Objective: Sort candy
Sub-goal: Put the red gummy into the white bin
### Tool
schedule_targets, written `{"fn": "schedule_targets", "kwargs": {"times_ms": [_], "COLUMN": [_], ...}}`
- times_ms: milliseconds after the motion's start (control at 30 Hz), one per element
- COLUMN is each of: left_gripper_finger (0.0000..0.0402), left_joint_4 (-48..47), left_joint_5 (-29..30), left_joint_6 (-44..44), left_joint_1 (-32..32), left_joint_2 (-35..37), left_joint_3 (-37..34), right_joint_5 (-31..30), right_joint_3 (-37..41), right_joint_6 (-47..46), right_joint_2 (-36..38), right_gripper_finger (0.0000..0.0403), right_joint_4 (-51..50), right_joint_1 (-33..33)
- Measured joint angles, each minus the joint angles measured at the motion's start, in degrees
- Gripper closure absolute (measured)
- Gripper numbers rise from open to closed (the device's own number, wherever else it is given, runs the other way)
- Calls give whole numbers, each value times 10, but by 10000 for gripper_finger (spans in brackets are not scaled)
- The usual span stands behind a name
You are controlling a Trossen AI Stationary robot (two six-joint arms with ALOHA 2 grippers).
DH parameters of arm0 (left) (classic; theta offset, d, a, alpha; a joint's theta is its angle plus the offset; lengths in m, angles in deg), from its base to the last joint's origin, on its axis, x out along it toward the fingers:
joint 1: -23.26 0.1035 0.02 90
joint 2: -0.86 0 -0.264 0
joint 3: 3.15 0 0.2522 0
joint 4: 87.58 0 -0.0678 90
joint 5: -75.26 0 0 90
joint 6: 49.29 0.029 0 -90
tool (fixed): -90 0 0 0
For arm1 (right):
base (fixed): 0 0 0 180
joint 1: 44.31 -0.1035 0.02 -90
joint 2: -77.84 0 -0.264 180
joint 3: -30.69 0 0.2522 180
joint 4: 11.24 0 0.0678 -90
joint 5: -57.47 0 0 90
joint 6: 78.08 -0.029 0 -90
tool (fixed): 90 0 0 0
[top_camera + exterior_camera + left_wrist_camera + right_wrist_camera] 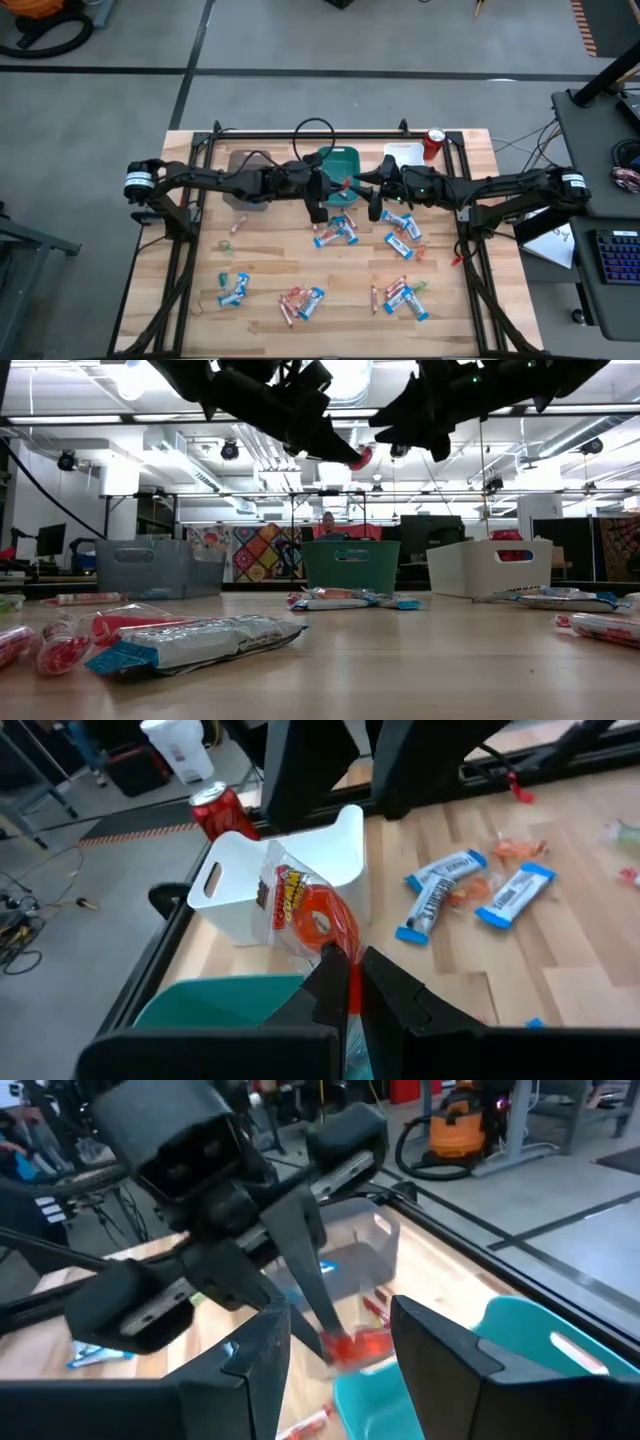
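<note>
My two arms reach in from opposite sides and meet near the table's middle, both raised above the surface. My left gripper [345, 187] is pinched fully closed — its fingers [330, 982] are pressed on a small red wrapped candy [315, 915]. My right gripper [368, 186] faces it, just beside it — its fingers [262, 1348] stand apart with nothing between them.

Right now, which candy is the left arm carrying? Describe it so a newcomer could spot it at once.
Start at the teal tray at the table's far-middle edge. Just in front of it the two arms meet; the left pincer is shut on a red candy in a clear wrapper. It is the only sweet held up in the air; the others lie on the wood.
</note>
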Motion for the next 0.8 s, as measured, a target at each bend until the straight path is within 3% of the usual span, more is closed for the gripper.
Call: {"fn": "schedule_targets", "kwargs": {"times_ms": [433,800], "left_gripper_finger": [401,401], "left_joint_4": [42,69], "left_joint_5": [1,25], "left_joint_6": [-33,-43], "left_joint_1": [-27,-26], "left_joint_2": [0,0], "left_joint_3": [0,0], "right_joint_5": [-34,-1], "right_joint_3": [5,3], "right_joint_6": [9,-51], "right_joint_2": [1,0], "right_gripper_finger": [236,238], "right_joint_4": [14,11], "right_joint_1": [0,0]}}
